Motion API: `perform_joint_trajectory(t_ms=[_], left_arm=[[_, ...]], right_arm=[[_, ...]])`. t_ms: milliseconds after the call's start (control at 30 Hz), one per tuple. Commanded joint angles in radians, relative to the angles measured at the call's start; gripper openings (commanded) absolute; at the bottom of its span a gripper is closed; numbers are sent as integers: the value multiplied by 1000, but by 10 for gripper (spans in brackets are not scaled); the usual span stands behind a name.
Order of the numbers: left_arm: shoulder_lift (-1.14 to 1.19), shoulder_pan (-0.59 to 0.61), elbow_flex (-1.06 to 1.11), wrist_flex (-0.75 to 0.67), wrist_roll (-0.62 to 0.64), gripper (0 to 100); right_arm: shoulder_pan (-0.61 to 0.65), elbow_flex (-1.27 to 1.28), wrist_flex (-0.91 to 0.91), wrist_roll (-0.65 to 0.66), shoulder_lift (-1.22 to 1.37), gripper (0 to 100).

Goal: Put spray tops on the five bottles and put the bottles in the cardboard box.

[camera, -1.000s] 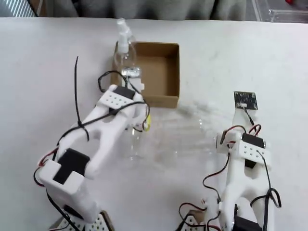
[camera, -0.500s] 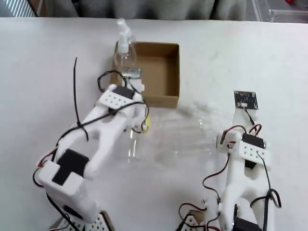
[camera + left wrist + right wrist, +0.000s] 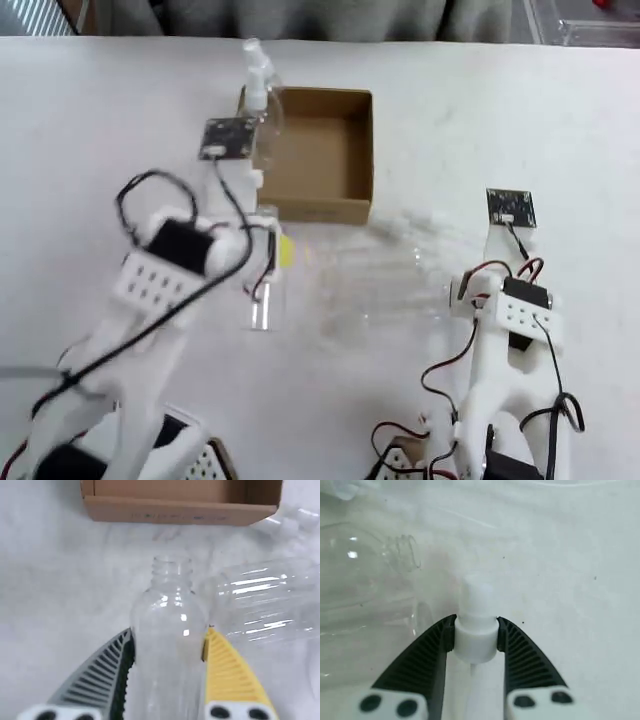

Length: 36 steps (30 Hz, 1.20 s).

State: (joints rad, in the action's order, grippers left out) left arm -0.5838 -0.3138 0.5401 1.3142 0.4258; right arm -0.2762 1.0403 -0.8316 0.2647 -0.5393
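High view: the left arm (image 3: 160, 275) has swung back and toward the table's left side, blurred with motion. A second ago it stretched forward with its wrist board close to the front left corner of the cardboard box (image 3: 345, 208); the board now sits further left. The left gripper (image 3: 272, 262) holds a clear uncapped bottle (image 3: 262, 305) just in front of the box. Two capped bottles stand at the box's far left corner, in the same place as before; whether they are inside or just beside the wall cannot be told. The right arm (image 3: 505, 315) has not moved. More clear bottles (image 3: 400, 270) lie on the table between the arms.

Left wrist view: the grey and yellow jaws are clamped on the uncapped bottle's body, its threaded neck pointing at the box's front wall. Another bottle (image 3: 265, 600) lies just beside it.

Right wrist view: the right gripper (image 3: 475, 625) has its black jaws closed tight on a white spray top (image 3: 476, 642), near the table.

Judgement: two bottles are capped so far. With a bottle in one gripper and a top in the other, the left arm's shift probably prepares the neck to meet the top.
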Motion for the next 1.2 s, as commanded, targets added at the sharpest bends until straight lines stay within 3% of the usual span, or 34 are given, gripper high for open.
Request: perform_joint_trajectory(t_ms=[0,167,433,567,767,933,1167], left_arm=[[-288,10,84,-81,-9,20],[-555,10,238,-218,-21,20],[-832,10,358,-244,-269,20],[-909,10,390,-272,-278,20],[-986,12,534,-423,-278,20],[-1041,12,598,-497,-278,20],[-1072,12,608,-523,-273,20]], right_arm=[[28,-12,16,11,-31,15],[114,-57,18,11,-31,15],[211,-253,15,3,-31,16],[257,-371,15,3,-33,16],[343,-626,8,-23,-114,16],[533,-723,-10,-183,-291,16],[878,-829,31,-195,-458,15]])
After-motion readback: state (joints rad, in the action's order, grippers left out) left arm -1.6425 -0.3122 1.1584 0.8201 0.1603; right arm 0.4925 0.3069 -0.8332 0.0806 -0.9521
